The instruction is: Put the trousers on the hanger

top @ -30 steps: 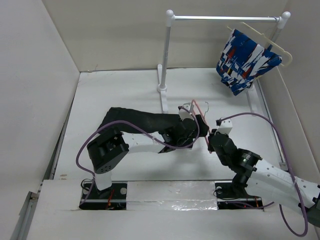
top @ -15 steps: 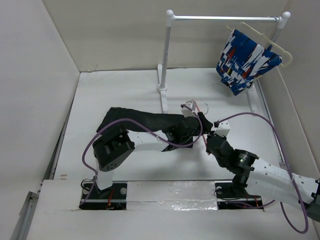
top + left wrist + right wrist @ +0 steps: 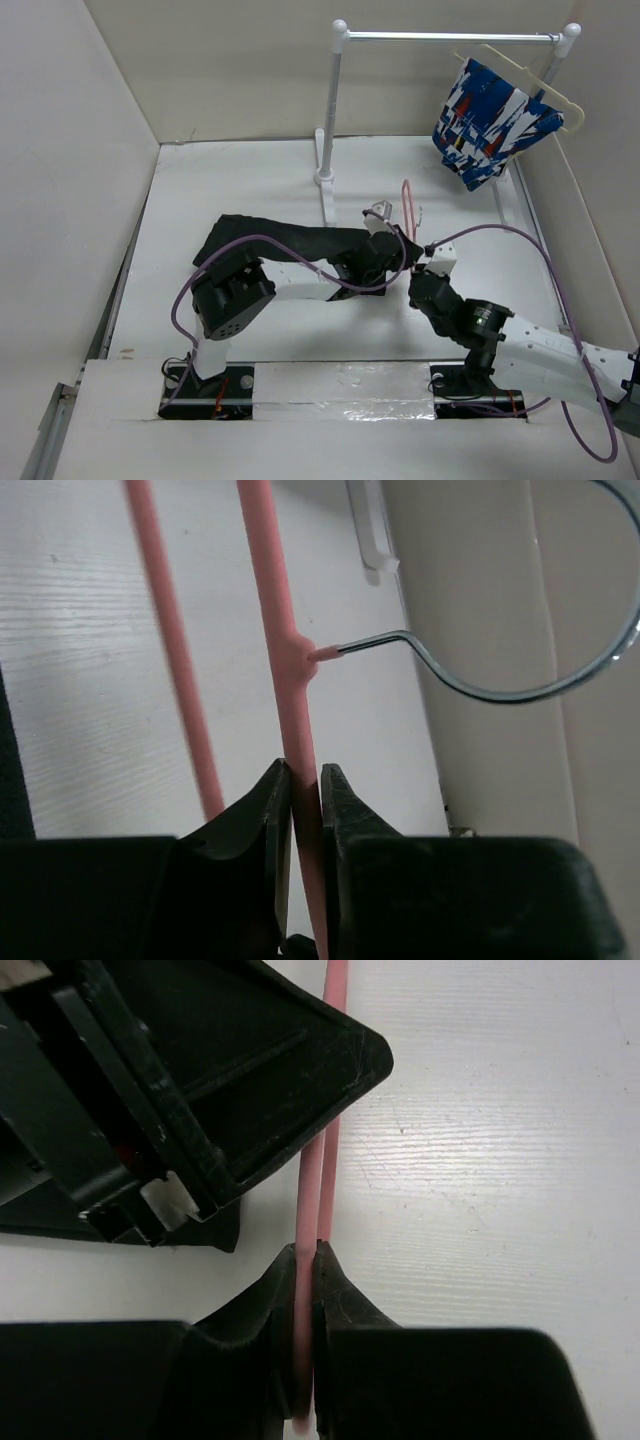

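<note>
Both pincers are pressed together on the hanger (image 3: 407,200), which stands near the tabletop's (image 3: 230,170) middle. The left pincer (image 3: 303,780) pinches 1 pink bar and the right pincer (image 3: 305,1255) pinches another. The trousers (image 3: 290,240) lie flat toward the left edge, not yet draped. This looks like the hanger-securing step. Next, 1 pincer would need to let go and fetch a trouser leg. From above, the arms hide most of the hanger and the trousers' right end.

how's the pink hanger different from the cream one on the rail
The pink hanger is bare; the cream hanger carries a patterned garment. The pink hanger is clamped by the left gripper and right gripper over the table; the cream hanger hangs from the rail. Both are thin-framed.
</note>
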Robot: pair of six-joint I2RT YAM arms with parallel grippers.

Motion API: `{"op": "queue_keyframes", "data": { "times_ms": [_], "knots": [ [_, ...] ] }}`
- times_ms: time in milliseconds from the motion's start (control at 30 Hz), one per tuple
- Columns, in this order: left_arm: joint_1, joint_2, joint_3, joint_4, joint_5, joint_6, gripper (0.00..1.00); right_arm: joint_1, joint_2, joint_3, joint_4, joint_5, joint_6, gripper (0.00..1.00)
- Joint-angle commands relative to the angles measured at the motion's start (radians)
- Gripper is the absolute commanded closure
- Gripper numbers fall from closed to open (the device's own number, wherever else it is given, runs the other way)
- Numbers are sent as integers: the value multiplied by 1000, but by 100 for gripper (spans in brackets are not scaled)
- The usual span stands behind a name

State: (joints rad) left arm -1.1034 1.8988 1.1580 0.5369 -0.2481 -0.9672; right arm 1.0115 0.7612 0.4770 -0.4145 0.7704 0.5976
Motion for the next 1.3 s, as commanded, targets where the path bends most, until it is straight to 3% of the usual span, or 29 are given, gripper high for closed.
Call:
{"op": "queue_keyframes", "data": {
  "times_ms": [0,33,67,167,233,400,433,533,567,667,800,1033,1200,1267],
  "knots": [
    [2,-29,-26,30,20,33,100,12,-11,51,10,29,30,85],
    [2,-44,-40,50,26,32,100,12,-16,54,-13,11,47,77],
    [2,-53,-64,54,33,32,100,24,-20,55,-20,1,51,58],
    [2,-113,-169,145,47,25,100,33,-63,75,-62,-14,70,32],
    [11,-153,-231,260,69,10,100,33,-100,98,-107,-26,65,28],
    [11,-191,-352,374,90,-19,100,33,-249,86,-83,-52,10,24],
    [11,-198,-368,400,86,-33,100,33,-261,83,-87,-57,19,26],
    [-12,-211,-449,470,43,-50,100,6,-273,49,-5,-132,-36,68],
    [-21,-211,-471,500,33,-54,100,-8,-258,43,15,-164,-51,100],
    [-45,-204,-542,615,-31,-77,100,-60,-146,48,83,-256,-102,100],
    [-46,-143,-580,707,-103,-119,100,-238,-16,52,219,-388,-199,100],
    [-46,-41,-610,850,-181,-153,100,-526,206,35,512,-773,-306,100],
    [-46,-11,-567,764,-186,-171,100,-557,397,90,583,-887,-321,99],
    [-46,11,-557,773,-178,-173,100,-557,478,101,624,-905,-315,92]
  ]
}}
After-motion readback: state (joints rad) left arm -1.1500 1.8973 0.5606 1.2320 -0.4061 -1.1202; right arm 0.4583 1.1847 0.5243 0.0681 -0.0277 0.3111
